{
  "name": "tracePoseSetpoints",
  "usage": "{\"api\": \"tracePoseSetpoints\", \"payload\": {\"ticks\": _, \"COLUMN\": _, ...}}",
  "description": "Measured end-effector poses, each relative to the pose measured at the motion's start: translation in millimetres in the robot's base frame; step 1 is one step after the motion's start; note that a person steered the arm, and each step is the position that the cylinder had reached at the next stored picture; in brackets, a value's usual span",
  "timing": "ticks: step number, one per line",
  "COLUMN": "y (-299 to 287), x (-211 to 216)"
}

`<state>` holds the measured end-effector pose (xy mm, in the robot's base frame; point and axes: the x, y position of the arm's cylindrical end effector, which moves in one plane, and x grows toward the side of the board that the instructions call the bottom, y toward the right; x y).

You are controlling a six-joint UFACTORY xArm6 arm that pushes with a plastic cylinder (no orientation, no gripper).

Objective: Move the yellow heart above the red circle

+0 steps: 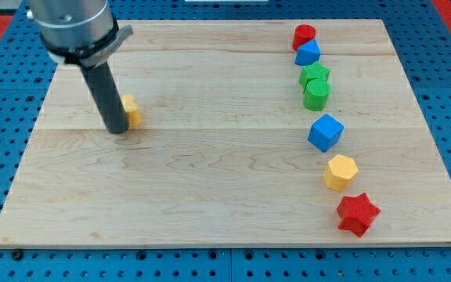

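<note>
The yellow heart lies on the wooden board at the view's left, partly hidden behind my rod. My tip rests on the board just left of and touching the heart's left side. The red circle sits at the view's top right, at the head of a column of blocks, far to the right of the heart.
Below the red circle runs a column: a blue triangle, a green star, a green cylinder, a blue cube, a yellow hexagon and a red star. The board lies on a blue perforated table.
</note>
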<state>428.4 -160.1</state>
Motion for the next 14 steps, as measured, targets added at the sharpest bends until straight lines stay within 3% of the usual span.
{"api": "tracePoseSetpoints", "payload": {"ticks": 3, "y": 49, "x": -115}}
{"api": "tracePoseSetpoints", "payload": {"ticks": 6, "y": 206, "x": -201}}
{"api": "tracePoseSetpoints", "payload": {"ticks": 7, "y": 208, "x": -199}}
{"api": "tracePoseSetpoints", "payload": {"ticks": 9, "y": 189, "x": -109}}
{"api": "tracePoseSetpoints", "payload": {"ticks": 10, "y": 226, "x": -105}}
{"api": "tracePoseSetpoints", "payload": {"ticks": 14, "y": 233, "x": -198}}
